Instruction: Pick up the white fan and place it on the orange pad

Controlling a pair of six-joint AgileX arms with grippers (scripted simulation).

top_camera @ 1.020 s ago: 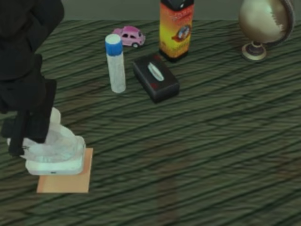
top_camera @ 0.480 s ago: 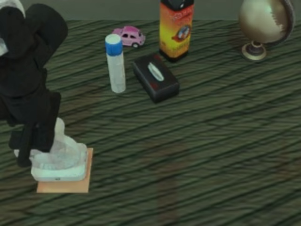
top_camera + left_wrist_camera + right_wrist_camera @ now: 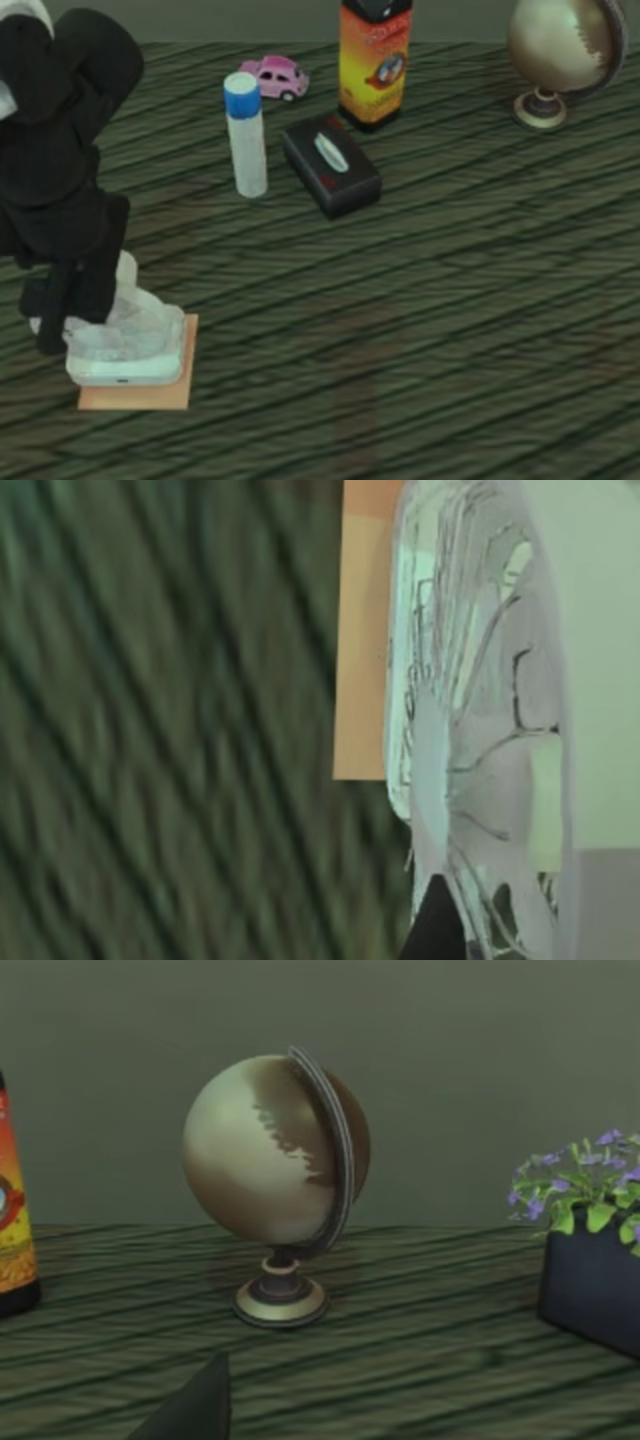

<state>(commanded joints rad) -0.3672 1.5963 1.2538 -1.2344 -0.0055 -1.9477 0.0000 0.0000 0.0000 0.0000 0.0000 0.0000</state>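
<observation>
Where the table's near left corner shows in the top view, the white fan sits with its rounded square base on the orange pad, covering the pad's far part and leaving a strip of orange bare along the near edge and the right side. Its grille head stands at the left side of the base, face toward the top view's near edge, and the body rises upright from the base, leaning a little to the left. It is pale, almost translucent white, with thin wire lines fanning across the round grille and a small dark slot on the base's near edge. My left gripper hangs over the fan's head from the far left, black fingers down beside the grille; I cannot tell whether the jaws grip it or stand apart. My right arm is parked out of the top view, its wrist camera facing a globe.
</observation>
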